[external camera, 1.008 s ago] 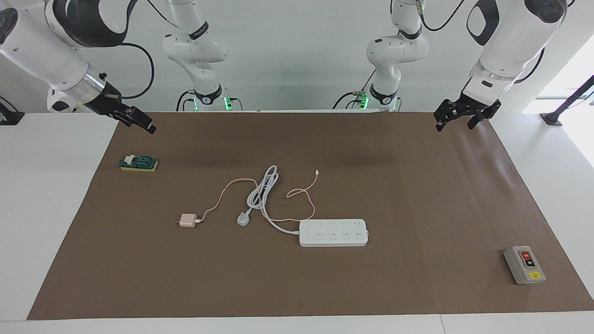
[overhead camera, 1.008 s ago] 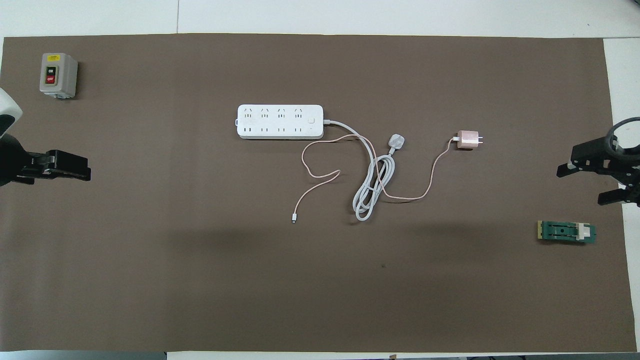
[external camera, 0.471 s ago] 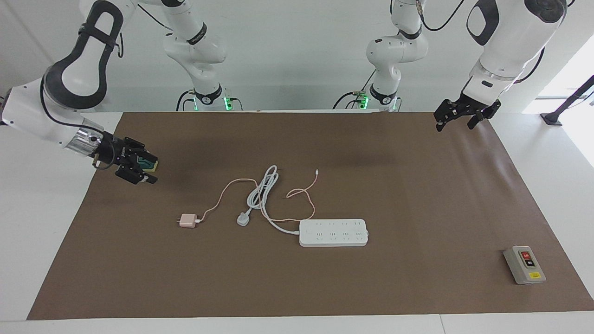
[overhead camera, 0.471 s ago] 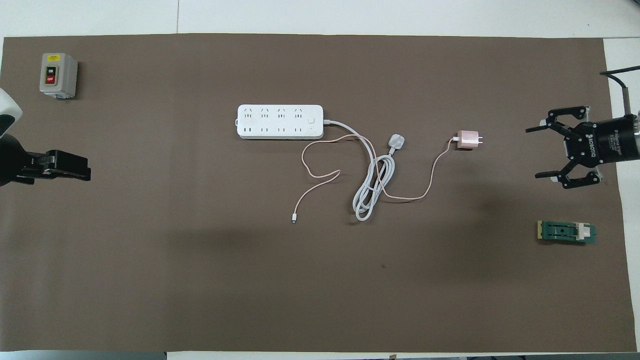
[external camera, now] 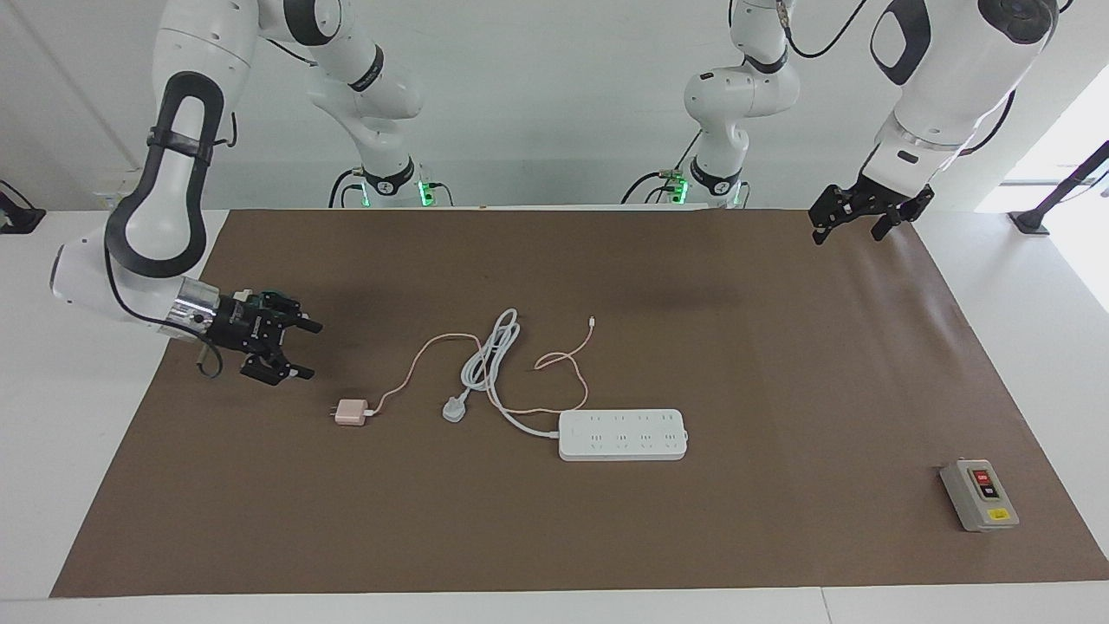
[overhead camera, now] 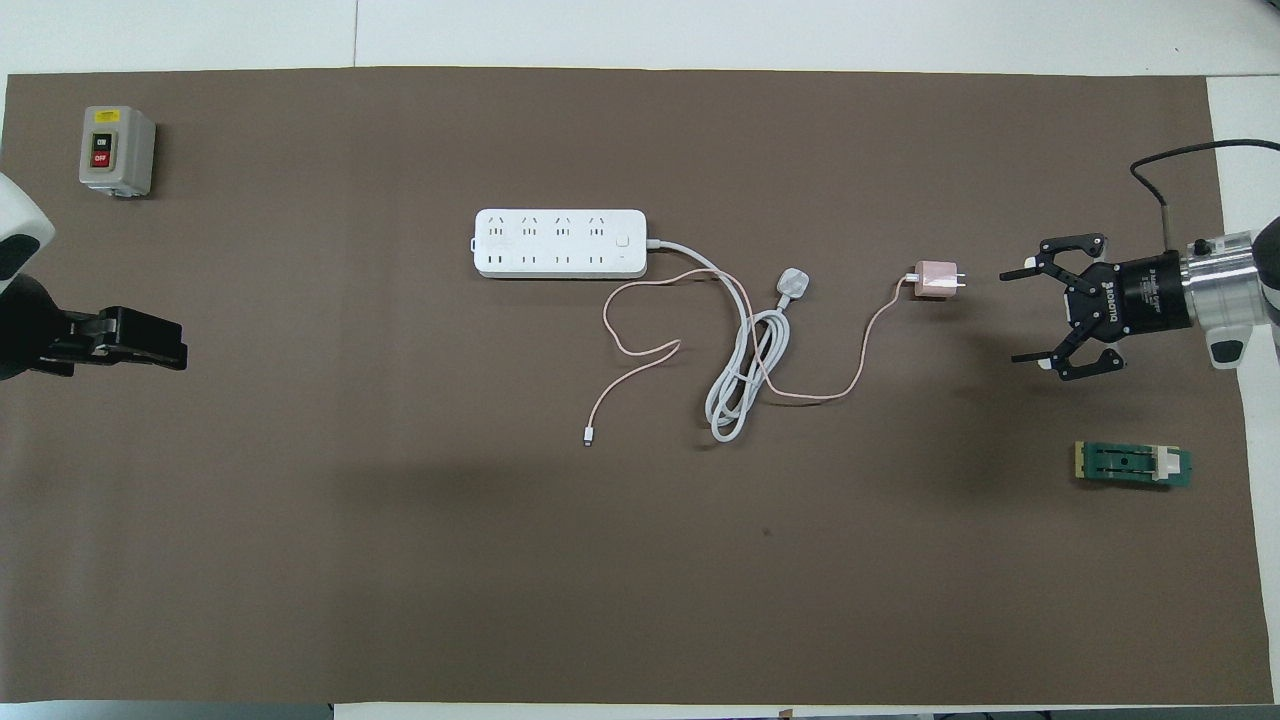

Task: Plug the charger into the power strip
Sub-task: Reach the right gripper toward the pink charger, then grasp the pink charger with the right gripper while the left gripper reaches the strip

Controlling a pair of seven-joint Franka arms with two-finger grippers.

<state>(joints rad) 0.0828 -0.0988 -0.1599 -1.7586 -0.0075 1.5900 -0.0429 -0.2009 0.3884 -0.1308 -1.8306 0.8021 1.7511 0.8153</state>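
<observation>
your right gripper [external camera: 299, 349] hangs low over the mat near the charger [external camera: 351, 412], fingers spread wide, holding nothing. the charger lies toward the right arm's end, well apart from the power strip [external camera: 623, 434] at mid-table, unplugged. your left gripper [external camera: 858, 217] waits over the mat's edge near its base, fingers apart and empty.

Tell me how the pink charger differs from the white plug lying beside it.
The charger is a pink cube; the plug is white-grey and rounded. The charger trails a thin pink cable; the plug has a thick cord that runs to the power strip. The charger lies nearer the right arm's end, the plug nearer the strip. Both lie loose on the mat, unplugged.
</observation>
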